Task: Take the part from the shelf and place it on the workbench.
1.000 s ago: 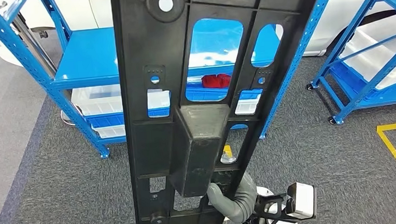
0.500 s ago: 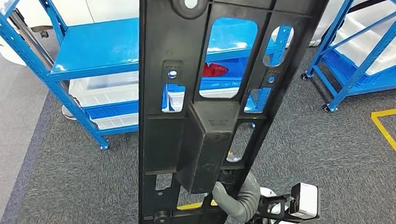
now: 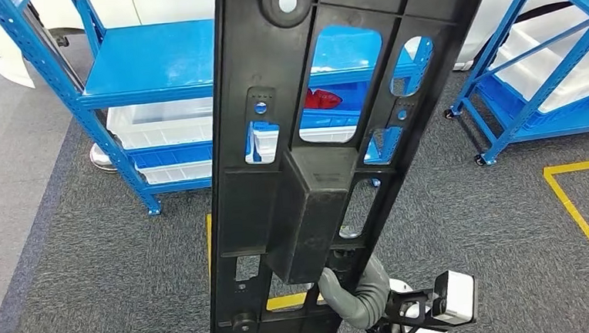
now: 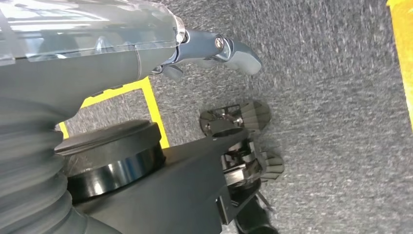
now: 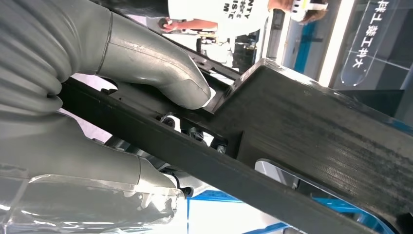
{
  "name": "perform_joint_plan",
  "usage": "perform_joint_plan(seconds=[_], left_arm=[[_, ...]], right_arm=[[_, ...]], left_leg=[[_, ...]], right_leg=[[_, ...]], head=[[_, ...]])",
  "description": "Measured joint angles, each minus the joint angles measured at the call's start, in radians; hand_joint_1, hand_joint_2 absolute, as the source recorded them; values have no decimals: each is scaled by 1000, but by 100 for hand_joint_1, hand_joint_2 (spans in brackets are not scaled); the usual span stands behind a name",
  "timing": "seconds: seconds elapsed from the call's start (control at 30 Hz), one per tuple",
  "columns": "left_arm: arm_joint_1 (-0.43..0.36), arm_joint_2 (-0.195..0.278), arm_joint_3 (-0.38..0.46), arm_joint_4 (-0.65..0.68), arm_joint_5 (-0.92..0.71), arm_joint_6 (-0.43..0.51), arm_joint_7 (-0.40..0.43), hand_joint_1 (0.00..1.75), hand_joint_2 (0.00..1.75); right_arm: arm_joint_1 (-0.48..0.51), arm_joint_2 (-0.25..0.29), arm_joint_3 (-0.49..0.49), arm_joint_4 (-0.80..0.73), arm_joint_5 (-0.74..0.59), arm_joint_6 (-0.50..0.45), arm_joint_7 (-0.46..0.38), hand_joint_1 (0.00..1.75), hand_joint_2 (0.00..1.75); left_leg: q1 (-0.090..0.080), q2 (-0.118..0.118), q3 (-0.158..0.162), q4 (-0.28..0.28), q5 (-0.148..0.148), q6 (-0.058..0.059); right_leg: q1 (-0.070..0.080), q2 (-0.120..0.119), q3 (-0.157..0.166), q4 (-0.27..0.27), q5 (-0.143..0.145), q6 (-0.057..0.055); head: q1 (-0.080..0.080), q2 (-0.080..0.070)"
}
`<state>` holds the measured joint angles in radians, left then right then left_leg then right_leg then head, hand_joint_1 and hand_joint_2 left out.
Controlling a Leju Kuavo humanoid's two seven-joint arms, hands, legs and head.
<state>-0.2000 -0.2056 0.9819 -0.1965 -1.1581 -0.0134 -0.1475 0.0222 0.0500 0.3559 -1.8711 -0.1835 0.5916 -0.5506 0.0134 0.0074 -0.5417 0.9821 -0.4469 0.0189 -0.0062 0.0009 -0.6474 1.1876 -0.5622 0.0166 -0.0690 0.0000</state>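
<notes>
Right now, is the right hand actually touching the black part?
Touching. In the right wrist view the right hand presses its thumb onto the black part; the head view shows it wrapped around the part's lower edge.

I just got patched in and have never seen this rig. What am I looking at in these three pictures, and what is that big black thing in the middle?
This is a two-legged humanoid robot with two arms and hands. The wide picture is from its head, looking forward and down. The long black plastic part with cut-out windows stands upright in front of the camera; it is what the robot is carrying. The right hand grips it near the bottom. The right wrist picture shows this up close: the grey thumb presses on the part. The left wrist picture looks at the grey carpet with yellow floor tape; the left hand holds nothing there. Behind the part stand blue shelves with clear bins. No workbench is in sight.
</notes>
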Motion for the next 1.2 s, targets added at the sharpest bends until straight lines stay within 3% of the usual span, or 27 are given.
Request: perform_joint_plan(seconds=[0.03, 0.07, 0.1, 0.17, 0.23, 0.27, 0.4, 0.47, 0.53, 0.6, 0.67, 0.73, 0.8, 0.9, 0.97, 1.07, 1.1, 1.13, 1.17, 1.2], left_arm=[[0, 0, -2, 0, -2, 0, 1, 0, 175], [1, 0, -4, 0, -3, 0, 2, 0, 175], [1, 0, -5, 0, -4, 0, 2, 0, 175], [0, 0, -7, 0, -4, -1, 3, 0, 175], [-1, -1, -9, 0, -4, -1, 3, 0, 175], [-1, -1, -10, 0, -4, -1, 3, 0, 175], [-2, 0, -12, 0, -5, 1, 3, 0, 175], [0, 0, -12, 0, -5, 3, 4, 0, 175], [5, 0, -12, 0, -5, 7, 4, 0, 175], [10, 1, -12, 0, -5, 10, 4, 0, 175], [15, 3, -12, 0, -6, 12, 4, 0, 175], [18, 4, -12, 0, -6, 15, 4, 0, 175], [18, 5, -13, 0, -8, 17, 4, 0, 175], [20, 5, -13, 0, -9, 18, 1, 0, 175], [19, 4, -13, 0, -9, 18, -1, 0, 175], [20, 4, -13, 0, -9, 18, -1, 0, 175], [22, 5, -13, 0, -9, 18, -1, 0, 175], [23, 5, -13, 0, -9, 18, -1, 0, 175], [22, 5, -13, 0, -9, 18, -2, 0, 175], [22, 5, -13, 0, -10, 18, -2, 0, 175]], right_arm=[[1, 0, -1, 0, 0, 0, 1, 175, 175], [2, 0, -3, 0, 0, 0, 2, 175, 175], [3, 0, -4, 0, 0, 0, 2, 175, 175], [3, 0, -4, 0, 0, 0, 3, 175, 175], [2, 0, -4, 0, 0, 0, 3, 175, 175], [2, 0, -4, 0, 0, 0, 3, 175, 175], [4, 0, -6, 0, 0, 1, 2, 175, 175], [6, 0, -7, 0, -1, 2, -2, 175, 175], [9, 0, -7, 1, -1, 3, -10, 175, 175], [15, 0, -7, 3, 0, 3, -16, 175, 175], [21, 0, -7, 3, 3, 2, -20, 175, 175], [25, 0, -7, 3, 5, 2, -23, 175, 175], [25, 2, -7, 2, 8, 3, -23, 175, 175], [29, 6, -6, -5, 14, 3, -16, 175, 175], [30, 7, -6, -10, 15, 3, -14, 175, 175], [32, 8, -6, -14, 16, 3, -14, 175, 175], [33, 8, -6, -14, 16, 3, -14, 175, 175], [35, 8, -6, -14, 16, 3, -14, 175, 175], [35, 8, -6, -14, 16, 3, -14, 175, 175], [36, 8, -6, -14, 16, 4, -13, 175, 175]], left_leg=[[-1, 3, -4, 1, 1, 1], [-1, 6, -7, 3, 2, 1], [-1, 8, -9, 6, 2, 0], [-1, 12, -9, 10, 0, -3], [-5, 15, -10, 15, -2, -11], [-8, 18, -12, 18, -2, -16], [-8, 26, -21, 29, -13, -37], [-6, 13, -56, 112, -67, -45], [-5, 4, -118, 251, -133, -49], [-4, 2, -154, 330, -156, -51], [-4, 1, -132, 285, -114, -49], [-3, -13, -66, 149, -43, -43], [-2, -33, -18, 46, -13, -36], [-1, -32, -13, 24, -12, -25], [4, -21, -11, 16, -5, -13], [4, -1, -13, 12, -2, -4], [3, 7, -14, 13, -2, -4], [3, 14, -15, 14, -2, -4], [3, 20, -15, 15, -3, -4], [3, 26, -14, 15, -3, -6]], right_leg=[[-3, 0, -31, 66, -25, 4], [-5, 0, -49, 106, -33, 6], [-7, -1, -49, 109, -22, 8], [-9, -8, 11, -6, 47, 6], [-4, -25, 73, -134, 93, -2], [-1, -30, 85, -164, 99, -6], [-2, -18, 80, -179, 105, -29], [-6, -11, 81, -186, 111, -41], [-4, -1, 78, -186, 113, -45], [-3, 7, 77, -185, 113, -46], [-2, 19, 78, -183, 113, -46], [-2, 33, 78, -179, 111, -43], [0, 46, 73, -173, 111, -34], [0, 58, 62, -171, 115, -16], [0, 45, 49, -142, 92, -5], [-4, 13, -36, 38, 0, 10], [-6, 10, -62, 94, -18, 13], [-8, 8, -73, 117, -17, 15], [-9, 5, -62, 96, 4, 15], [-9, -1, -32, 38, 38, 14]], head=[[0, 0], [0, 0], [0, 0], [0, 0], [0, 0], [0, 0], [0, 0], [0, 0], [0, 0], [0, 0], [0, 0], [0, 0], [0, 0], [0, 0], [0, 0], [0, 0], [0, 0], [0, 0], [0, 0], [0, 0]])
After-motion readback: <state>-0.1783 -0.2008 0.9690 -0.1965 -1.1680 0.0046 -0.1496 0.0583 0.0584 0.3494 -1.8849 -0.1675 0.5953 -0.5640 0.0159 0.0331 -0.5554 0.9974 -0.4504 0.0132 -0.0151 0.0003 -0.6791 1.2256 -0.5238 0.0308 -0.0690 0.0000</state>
